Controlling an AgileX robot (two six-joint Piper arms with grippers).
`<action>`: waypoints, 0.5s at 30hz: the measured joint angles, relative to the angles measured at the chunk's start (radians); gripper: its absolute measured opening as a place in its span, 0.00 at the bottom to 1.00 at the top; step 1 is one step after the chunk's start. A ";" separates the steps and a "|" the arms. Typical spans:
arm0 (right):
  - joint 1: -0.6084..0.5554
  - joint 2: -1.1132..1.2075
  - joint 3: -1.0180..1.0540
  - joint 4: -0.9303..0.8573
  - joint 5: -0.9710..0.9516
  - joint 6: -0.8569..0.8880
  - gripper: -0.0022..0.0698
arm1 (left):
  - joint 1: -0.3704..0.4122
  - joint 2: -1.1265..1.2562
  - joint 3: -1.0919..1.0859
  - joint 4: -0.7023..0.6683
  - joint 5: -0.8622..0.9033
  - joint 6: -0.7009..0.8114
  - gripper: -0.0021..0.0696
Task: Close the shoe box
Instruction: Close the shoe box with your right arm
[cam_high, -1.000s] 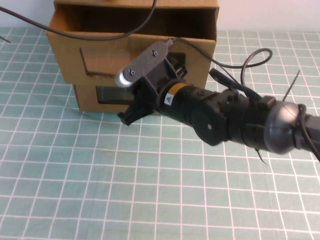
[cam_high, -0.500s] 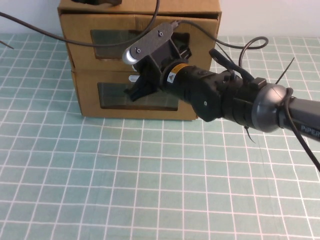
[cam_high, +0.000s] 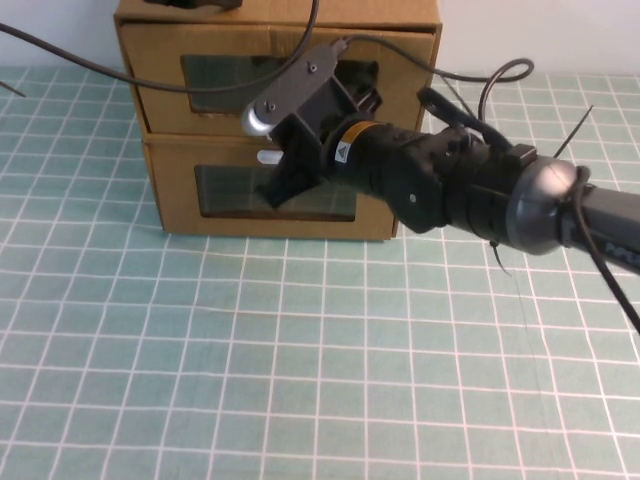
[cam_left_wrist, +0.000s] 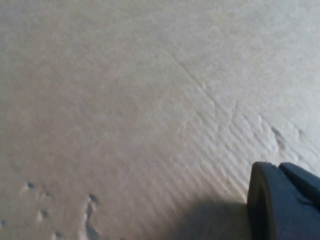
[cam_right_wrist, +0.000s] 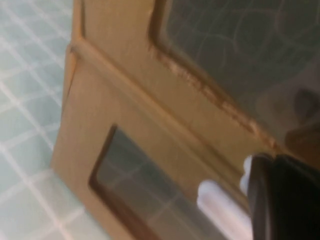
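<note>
Sitting at 12 o'clock on the table (cam_high: 200, 350), the shoe box (cam_high: 160, 75) looked light, stiff cardboard; push flat front. Right gripper (cam_high: 285, 180) at front, left gripper (cam_left_wrist: 285, 200) on cardboard, both shut and empty.

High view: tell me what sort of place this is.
Probably a robot test bench, not a home: a green grid mat covers the table, a cardboard box with two stacked drawers stands against a plain wall, and the right hand sits at their fronts. The left hand rests against cardboard.
</note>
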 joint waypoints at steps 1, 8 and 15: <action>0.000 -0.007 0.000 -0.025 0.027 -0.004 0.01 | 0.000 -0.004 0.000 0.000 0.002 0.000 0.02; 0.058 -0.098 0.000 -0.164 0.348 -0.150 0.01 | 0.000 -0.071 0.009 0.034 0.036 -0.008 0.02; 0.096 -0.249 0.000 -0.101 0.589 -0.247 0.01 | 0.000 -0.206 0.009 0.035 0.070 -0.034 0.02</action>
